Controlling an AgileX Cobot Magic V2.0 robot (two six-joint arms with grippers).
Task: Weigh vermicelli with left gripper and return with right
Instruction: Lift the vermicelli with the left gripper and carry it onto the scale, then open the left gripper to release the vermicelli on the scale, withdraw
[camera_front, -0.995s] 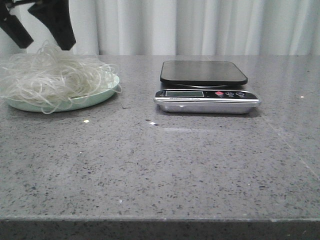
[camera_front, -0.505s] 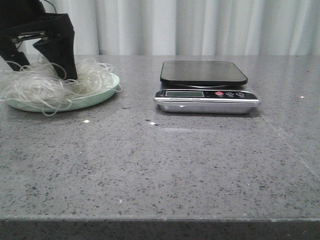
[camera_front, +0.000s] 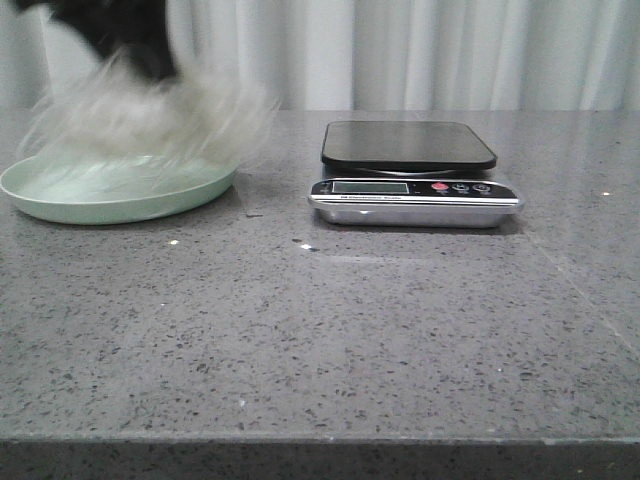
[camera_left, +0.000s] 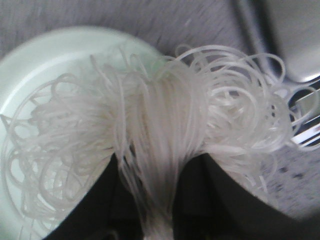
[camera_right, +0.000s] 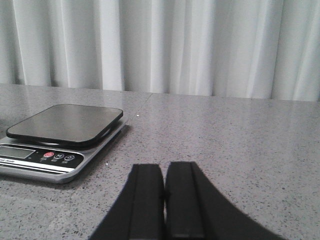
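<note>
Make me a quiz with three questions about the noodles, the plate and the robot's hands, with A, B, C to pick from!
1. Where is the vermicelli?
A. On the scale
B. Lifted above the plate
C. Flat on the table

2. What colour is the plate?
A. Pale green
B. Red
C. Black

3. How is the right gripper?
A. Wide open
B. Holding noodles
C. Shut and holding nothing

Answers:
1. B, in the front view the blurred bundle hangs from the left gripper over the plate, and the scale is bare on top.
2. A, the rim and inside look light green.
3. C, in the right wrist view its two fingers press together with nothing between them.
</note>
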